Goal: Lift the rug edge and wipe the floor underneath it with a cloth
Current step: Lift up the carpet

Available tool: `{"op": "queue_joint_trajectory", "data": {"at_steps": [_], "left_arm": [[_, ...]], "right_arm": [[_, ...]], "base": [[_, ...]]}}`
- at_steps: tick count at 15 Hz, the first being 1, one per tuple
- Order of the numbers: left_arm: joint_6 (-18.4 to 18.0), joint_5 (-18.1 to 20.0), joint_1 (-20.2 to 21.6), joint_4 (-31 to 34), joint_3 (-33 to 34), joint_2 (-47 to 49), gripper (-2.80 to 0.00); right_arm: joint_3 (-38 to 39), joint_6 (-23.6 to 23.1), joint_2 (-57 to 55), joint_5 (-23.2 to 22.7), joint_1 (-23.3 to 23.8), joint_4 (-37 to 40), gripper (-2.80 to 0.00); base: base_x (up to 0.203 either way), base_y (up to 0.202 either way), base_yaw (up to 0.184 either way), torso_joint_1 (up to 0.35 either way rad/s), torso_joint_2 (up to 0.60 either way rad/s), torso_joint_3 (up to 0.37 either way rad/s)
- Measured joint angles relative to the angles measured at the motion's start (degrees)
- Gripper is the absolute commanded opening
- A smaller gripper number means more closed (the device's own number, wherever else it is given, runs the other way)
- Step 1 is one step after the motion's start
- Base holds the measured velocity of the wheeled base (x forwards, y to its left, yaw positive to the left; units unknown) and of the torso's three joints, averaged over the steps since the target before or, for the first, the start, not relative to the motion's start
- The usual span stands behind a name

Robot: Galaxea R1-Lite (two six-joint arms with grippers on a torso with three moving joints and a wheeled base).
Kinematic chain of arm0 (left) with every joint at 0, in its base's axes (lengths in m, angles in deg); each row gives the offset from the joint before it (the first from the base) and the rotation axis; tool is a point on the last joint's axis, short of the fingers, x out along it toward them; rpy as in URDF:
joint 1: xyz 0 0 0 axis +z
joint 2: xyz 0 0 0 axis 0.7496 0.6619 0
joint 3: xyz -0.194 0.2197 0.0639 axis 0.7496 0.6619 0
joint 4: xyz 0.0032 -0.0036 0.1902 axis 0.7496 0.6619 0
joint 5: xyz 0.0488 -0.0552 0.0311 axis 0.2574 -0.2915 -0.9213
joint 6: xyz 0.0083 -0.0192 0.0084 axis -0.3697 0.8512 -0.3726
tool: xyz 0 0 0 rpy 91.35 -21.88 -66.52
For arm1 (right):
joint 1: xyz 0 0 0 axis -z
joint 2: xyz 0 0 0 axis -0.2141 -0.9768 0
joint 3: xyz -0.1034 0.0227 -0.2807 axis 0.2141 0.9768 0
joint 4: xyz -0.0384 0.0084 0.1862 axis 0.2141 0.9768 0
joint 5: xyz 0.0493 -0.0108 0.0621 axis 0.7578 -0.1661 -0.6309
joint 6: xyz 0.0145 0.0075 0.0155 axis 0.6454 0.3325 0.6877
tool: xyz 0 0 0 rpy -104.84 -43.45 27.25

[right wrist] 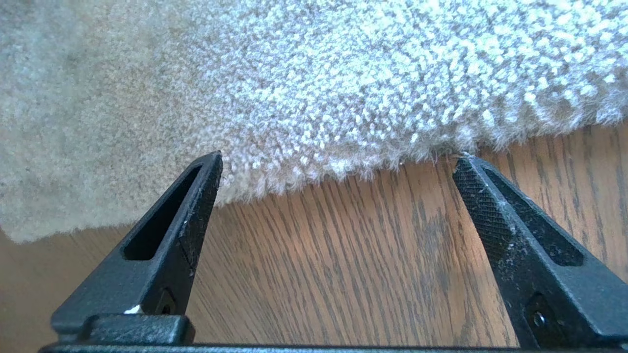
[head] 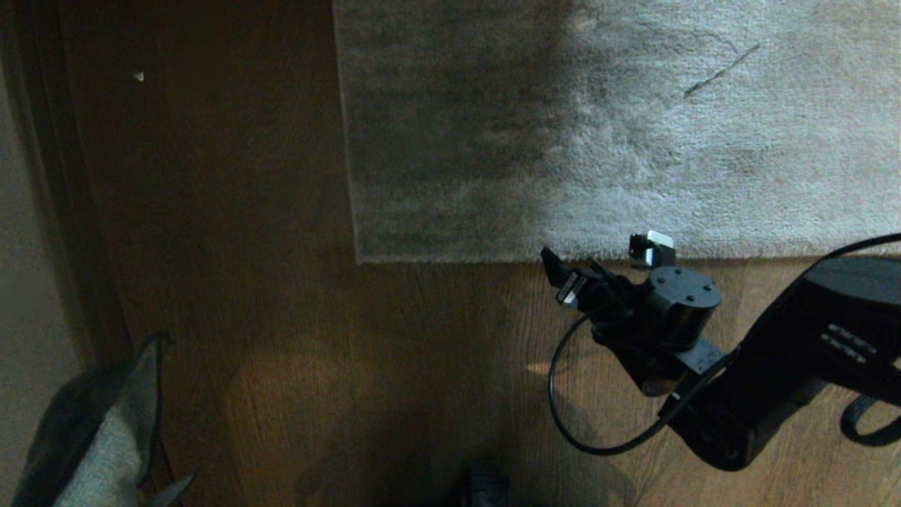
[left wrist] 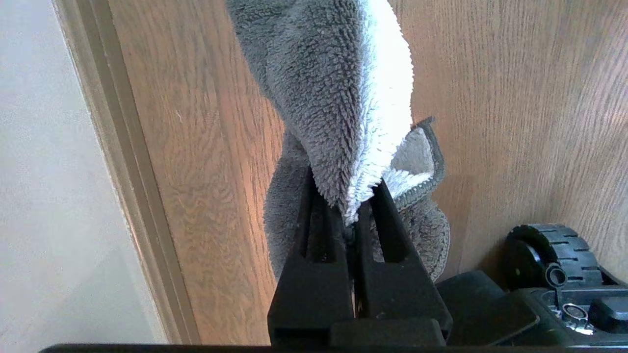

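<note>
Two grippers are at work on different things. The right gripper (head: 611, 262) sits at the near border of the rug, its fingers (right wrist: 196, 196) spread wide, tips level with the rug edge (right wrist: 314, 171) and pointing across it toward the pile; bare floor (right wrist: 333, 255) shows between them, and nothing is held. In the head view that border runs straight from side to side, with the rug (head: 633, 141) filling the far right part of the scene and its square corner (head: 360, 259) lying to the left of the gripper. Left of the corner and along the whole near side the dark wooden floor (head: 246, 282) lies open, up to a skirting strip (head: 63, 211) at the far left (planks run toward and away from the robot).

The left gripper (left wrist: 351, 215) is pressed together on the cloth (left wrist: 338, 98), pinching a fold of it; the cloth hangs out lengthwise beyond the fingertips, grey terry on one face, paler on the other, dark-bound hem curling beside the fingers. In the head view it shows at the near left corner (head: 105, 436), well apart from the rug. A wheel of the base (left wrist: 549, 250) stands close by.
</note>
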Motion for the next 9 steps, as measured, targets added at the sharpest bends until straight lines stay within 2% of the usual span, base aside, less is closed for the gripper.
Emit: {"op": "queue_joint_trajectory", "data": {"at_steps": [9], "left_arm": [[0.0,0.0,0.0,0.02,0.0,0.0,-2.8]], "right_arm": [[-6.68,0.44,-3.38,0.35,-0.5,-0.11,0.0]], "base": [[0.0,0.0,0.0,0.0,0.0,0.0]]}}
